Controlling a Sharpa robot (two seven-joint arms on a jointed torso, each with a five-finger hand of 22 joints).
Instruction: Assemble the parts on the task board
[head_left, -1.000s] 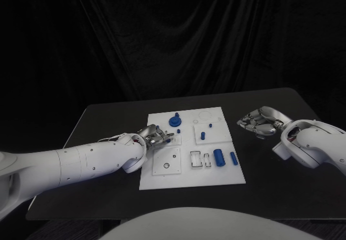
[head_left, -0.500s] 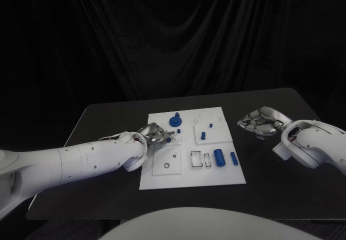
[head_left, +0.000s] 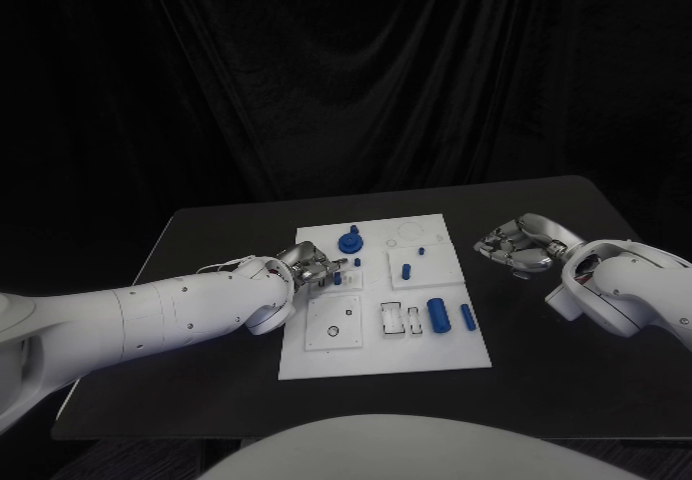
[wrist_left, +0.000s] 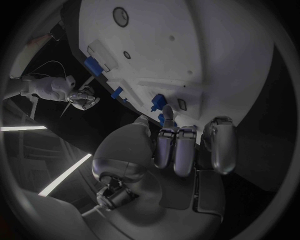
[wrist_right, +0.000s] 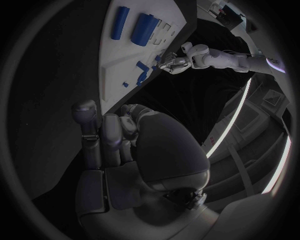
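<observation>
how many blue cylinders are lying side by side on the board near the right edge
2: a thick blue cylinder and a thinner blue cylinder beside it, nearer the task board edge on the right hand's side. Other small blue parts sit elsewhere.

Black table (head_left: 216, 235), dark draped curtain (head_left: 375, 90)

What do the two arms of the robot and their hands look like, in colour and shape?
Both arms are white, smooth and rounded, with thick tube-like shells. The left arm has small dark dots along its shell and thin wires near its wrist. The right arm ends in a bulky rounded segment. The left hand and the right hand are silver metal, with many jointed fingers and dark gaps between the segments.
</observation>
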